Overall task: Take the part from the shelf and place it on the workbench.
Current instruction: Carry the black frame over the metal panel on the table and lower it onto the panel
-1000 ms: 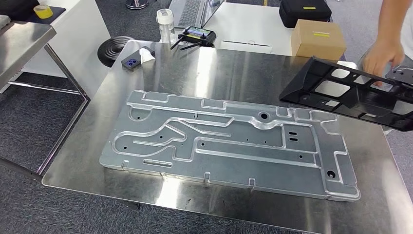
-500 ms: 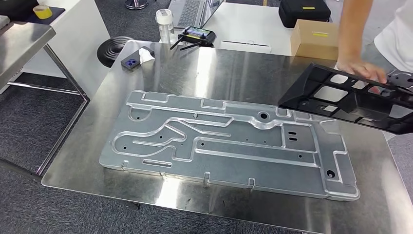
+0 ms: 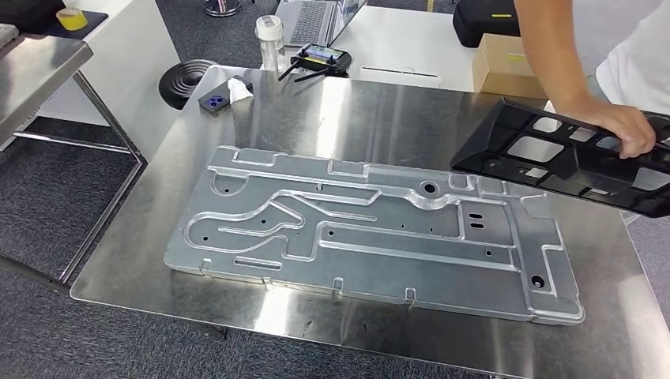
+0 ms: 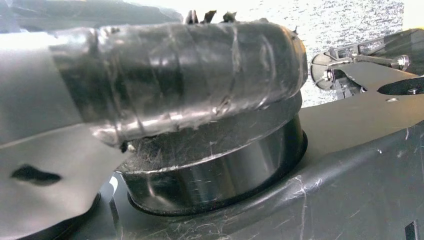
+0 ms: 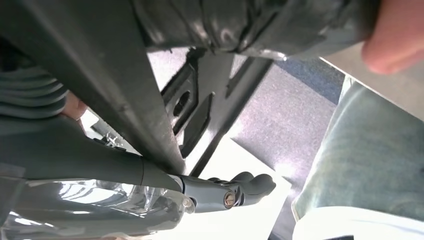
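On the far left corner of the shiny steel tabletop (image 3: 371, 118) lie a small dark phone (image 3: 213, 101) and a crumpled white tissue (image 3: 239, 88). Across the middle lies a large silvery stamped metal plate (image 3: 371, 229). Over the right edge hangs the black plastic frame part with rectangular cut-outs (image 3: 569, 154), tilted, with a person's hand (image 3: 628, 130) on its upper face. In the right wrist view the right hand (image 5: 150, 185) has its fingers (image 5: 245, 187) under the part, clamped on it (thumb above). The left hand (image 4: 165, 75) shows wrapped in dark tape; whether its fingers are apart, I cannot tell.
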Available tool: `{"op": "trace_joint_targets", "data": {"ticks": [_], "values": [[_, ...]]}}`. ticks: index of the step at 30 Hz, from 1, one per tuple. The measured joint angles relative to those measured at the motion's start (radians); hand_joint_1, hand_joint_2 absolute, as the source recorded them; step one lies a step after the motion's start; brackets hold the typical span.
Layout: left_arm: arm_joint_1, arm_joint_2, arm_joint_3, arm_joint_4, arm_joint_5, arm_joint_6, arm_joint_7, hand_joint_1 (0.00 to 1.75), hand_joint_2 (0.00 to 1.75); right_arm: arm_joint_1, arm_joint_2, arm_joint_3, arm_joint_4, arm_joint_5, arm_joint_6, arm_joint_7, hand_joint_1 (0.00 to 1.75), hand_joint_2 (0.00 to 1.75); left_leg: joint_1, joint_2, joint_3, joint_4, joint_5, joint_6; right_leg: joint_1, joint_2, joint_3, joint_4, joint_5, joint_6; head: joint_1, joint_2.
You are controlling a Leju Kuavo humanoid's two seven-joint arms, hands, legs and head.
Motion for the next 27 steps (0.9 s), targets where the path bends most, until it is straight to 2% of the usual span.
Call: {"op": "trace_joint_targets", "data": {"ticks": [14,27], "values": [[0.000,0.000,0.000,0.000,0.001,0.000,-0.004,0.00,0.00,-0.001,0.001,0.000,-0.001,-0.012,-0.007,0.000,0.00,0.00,0.000,-0.002,-0.001,0.001,0.000,0.000,0.000,-0.003,0.002,-0.002,0.000,0.000,0.000,0.000],[-0.001,0.000,0.000,0.000,0.002,0.001,-0.006,0.00,0.00,-0.003,0.004,0.000,-0.015,-0.020,-0.008,0.000,0.00,0.00,0.000,0.000,0.001,0.002,-0.001,0.003,0.000,0.000,0.005,-0.004,0.002,0.005,0.000,0.000]]}}
